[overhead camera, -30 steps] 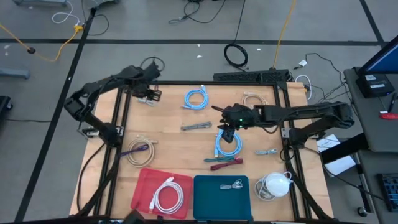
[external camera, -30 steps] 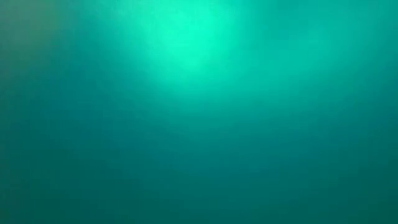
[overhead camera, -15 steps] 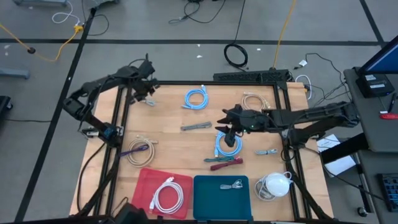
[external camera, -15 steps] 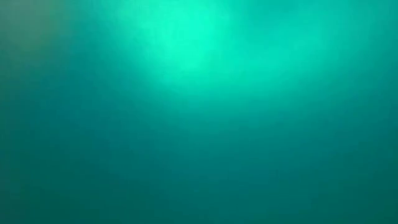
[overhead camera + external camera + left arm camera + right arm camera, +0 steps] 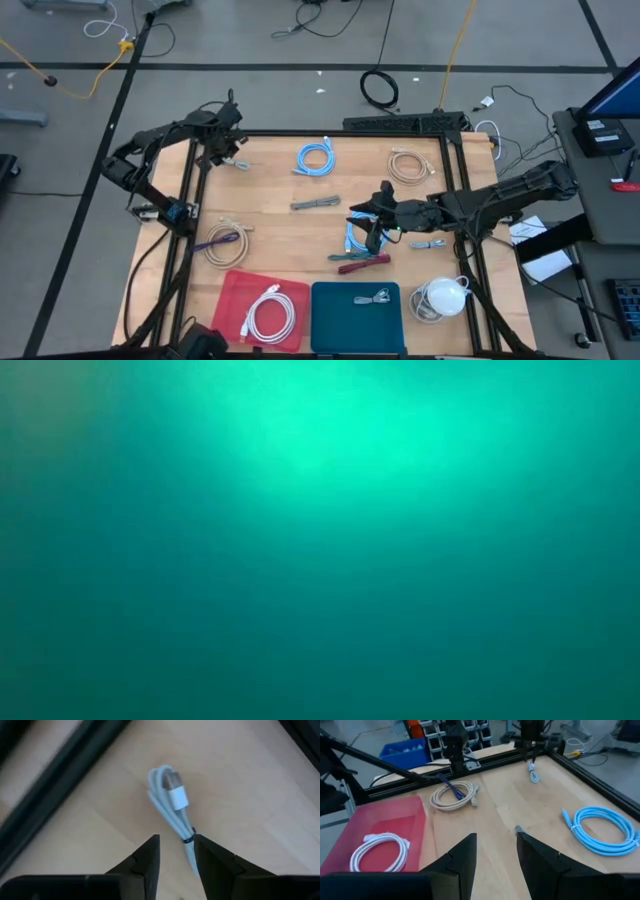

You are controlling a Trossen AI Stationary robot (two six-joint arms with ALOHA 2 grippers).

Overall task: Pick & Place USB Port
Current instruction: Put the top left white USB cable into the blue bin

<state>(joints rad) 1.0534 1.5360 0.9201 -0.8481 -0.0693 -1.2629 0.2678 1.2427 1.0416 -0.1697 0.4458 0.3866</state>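
My left gripper hovers at the table's far left corner, open by a narrow gap, just above a small white bundled USB cable that lies flat on the wood. The cable's tied tail runs toward the gap between the fingers. My right gripper is open by a narrow gap and hangs over the far edge of a light blue coiled cable at mid-table. In its wrist view nothing sits between the fingers. The low view shows only a teal blur.
A red tray with a white coil and a teal tray with a grey cable sit at the near edge. On the wood lie a second blue coil, a grey bundle, a dark red cable and beige coils. A black frame rims the table.
My left gripper has turned and come down at the far left corner, and the small white cable still lies on the wood beside it. My right arm has swung toward the near edge, and its gripper has shifted slightly nearer over the blue coil.
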